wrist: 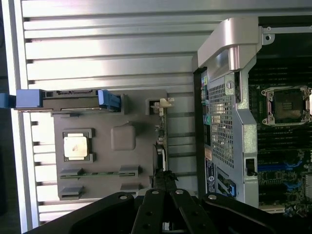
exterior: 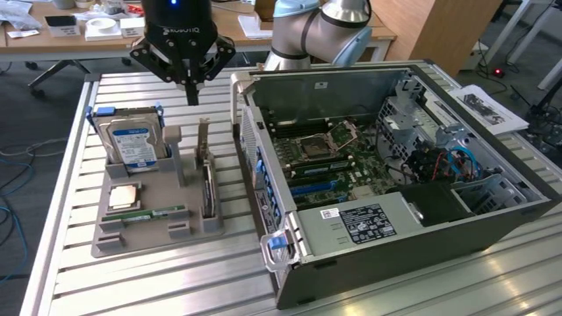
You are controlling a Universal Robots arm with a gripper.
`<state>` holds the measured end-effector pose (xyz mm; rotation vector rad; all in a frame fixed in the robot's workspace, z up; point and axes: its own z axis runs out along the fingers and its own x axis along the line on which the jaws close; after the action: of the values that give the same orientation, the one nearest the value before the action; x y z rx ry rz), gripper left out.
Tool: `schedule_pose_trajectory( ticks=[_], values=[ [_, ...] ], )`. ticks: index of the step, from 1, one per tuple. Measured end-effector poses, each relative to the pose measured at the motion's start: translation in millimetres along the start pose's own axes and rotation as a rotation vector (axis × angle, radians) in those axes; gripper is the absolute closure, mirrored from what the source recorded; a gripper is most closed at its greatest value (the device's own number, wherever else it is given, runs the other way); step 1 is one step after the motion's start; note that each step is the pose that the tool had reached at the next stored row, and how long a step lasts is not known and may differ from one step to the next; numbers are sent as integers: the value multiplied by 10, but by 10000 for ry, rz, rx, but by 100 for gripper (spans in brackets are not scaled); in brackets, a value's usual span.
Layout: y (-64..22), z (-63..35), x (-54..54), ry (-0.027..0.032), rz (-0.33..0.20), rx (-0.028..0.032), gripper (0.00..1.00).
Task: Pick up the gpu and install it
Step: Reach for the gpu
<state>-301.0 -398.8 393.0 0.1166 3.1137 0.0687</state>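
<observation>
The gpu (exterior: pixel 208 187) stands on its edge in a slot of the grey holder tray (exterior: pixel 145 230), its metal bracket end pointing up at the far end. From the wrist view it appears edge-on as a thin dark strip, the gpu (wrist: pixel 161 139), along the side of the tray (wrist: pixel 109 170) nearest the case. My gripper (exterior: pixel 191 97) hangs in the air high above the card. Its black fingers meet at a point, shut on nothing. In the wrist view the gripper (wrist: pixel 165 181) tips lie over the card's edge.
The tray also holds an upright hard drive (exterior: pixel 131 141) with a blue label, a processor chip (exterior: pixel 123 195) and a memory stick (exterior: pixel 151 214). An open computer case (exterior: pixel 412 217) with its motherboard (exterior: pixel 325 155) exposed lies at the exterior view's right, close beside the tray. All rest on a slatted metal table (exterior: pixel 131 289).
</observation>
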Motion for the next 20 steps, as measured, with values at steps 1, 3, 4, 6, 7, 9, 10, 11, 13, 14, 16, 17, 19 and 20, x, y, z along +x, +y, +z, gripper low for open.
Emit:
schedule_pose_trajectory(
  ticks=[1, 3, 4, 6, 7, 9, 10, 11, 13, 14, 16, 17, 19, 20],
  values=[
    [0, 0, 0, 0, 0, 0, 89],
    [0, 0, 0, 0, 0, -1, 89],
    [0, 0, 1, -1, 0, -1, 89],
    [-1, 0, 7, -1, 1, 0, 89],
    [-1, 0, 11, -1, 1, 0, 89],
    [-1, 0, 18, -1, 0, -1, 89],
    [-1, 0, 20, -1, 0, -1, 89],
    [-2, 0, 20, 0, -2, -1, 89],
    [-2, 0, 21, 0, 0, -1, 89],
    [-2, 0, 21, 0, 0, -1, 89],
    [-2, 0, 22, -1, 1, -1, 89],
    [-4, 0, 22, -1, 2, -1, 89],
    [-9, -1, 21, 0, 0, 0, 89],
    [-12, -1, 21, 1, 0, 0, 89]
  ],
)
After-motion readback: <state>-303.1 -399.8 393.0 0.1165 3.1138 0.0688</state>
